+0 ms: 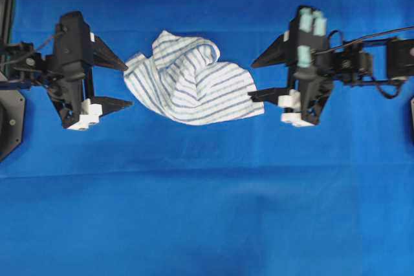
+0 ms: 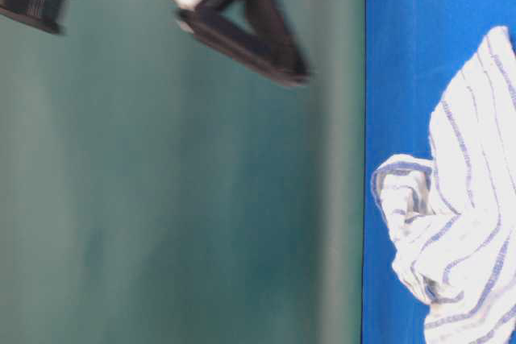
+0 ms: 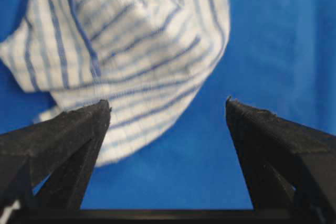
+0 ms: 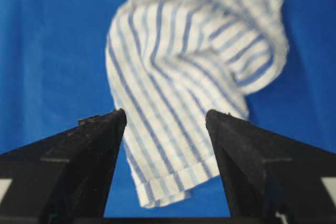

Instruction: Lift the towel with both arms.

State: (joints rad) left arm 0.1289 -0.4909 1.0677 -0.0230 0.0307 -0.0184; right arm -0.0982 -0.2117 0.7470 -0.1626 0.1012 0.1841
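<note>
The towel (image 1: 191,79), white with thin blue-grey stripes, lies crumpled on the blue sheet between the two arms. My left gripper (image 1: 128,84) stands open at its left edge, its fingers well above the cloth. In the left wrist view the towel (image 3: 126,51) lies ahead and to the left, and between the fingers (image 3: 79,140) only its edge shows. My right gripper (image 1: 254,80) stands open at the right edge. In the right wrist view a hemmed corner of the towel (image 4: 173,129) lies between the fingers (image 4: 247,156), unpinched.
The large plain blue sheet (image 1: 207,211) covers the table under everything. The table-level view is turned on its side: a green wall (image 2: 161,199) fills its left, a black finger (image 2: 258,38) hangs at top, and the towel (image 2: 459,223) bulges at right.
</note>
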